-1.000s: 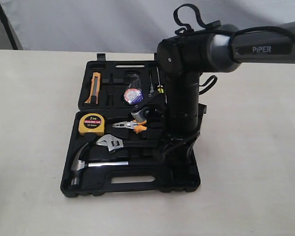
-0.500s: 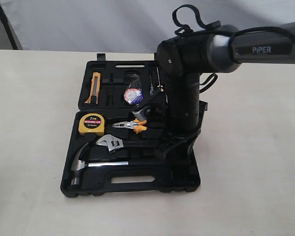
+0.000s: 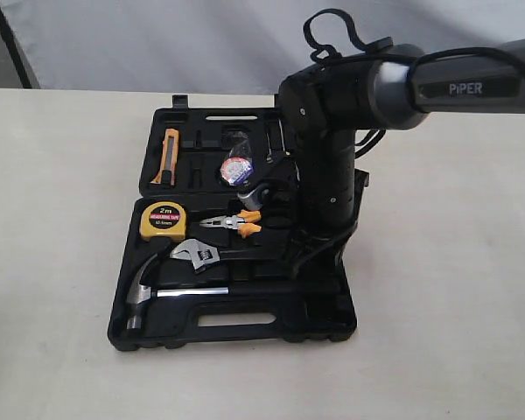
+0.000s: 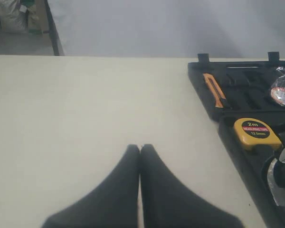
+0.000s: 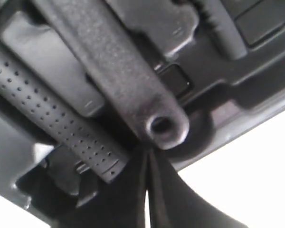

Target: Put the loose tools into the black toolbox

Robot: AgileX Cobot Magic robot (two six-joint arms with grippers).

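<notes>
The jaws of the right arm are pressed together and hold nothing. In the right wrist view their tips sit right at the holed end of the wrench, with the dotted rubber grip of the hammer lying just beside it. Both tools lie in the near half of the open black toolbox, and the tape roll rests in the far half, so the step in hand looks like nudging the wrench handle home into its recess. To do that well, the shut tips should bear on the flat of the handle near the hole, not on its edge, and push straight down along the recess. A sideways shove could ride the handle up over the moulded rib or knock it against the hammer grip. Whether the handle is fully seated cannot be told from here, because the arm hides that corner in the exterior view. A light press is safer, since the case sits loose on the bench and could tip or slide. The left jaws are also pressed together, empty, over bare bench beside the toolbox.
</notes>
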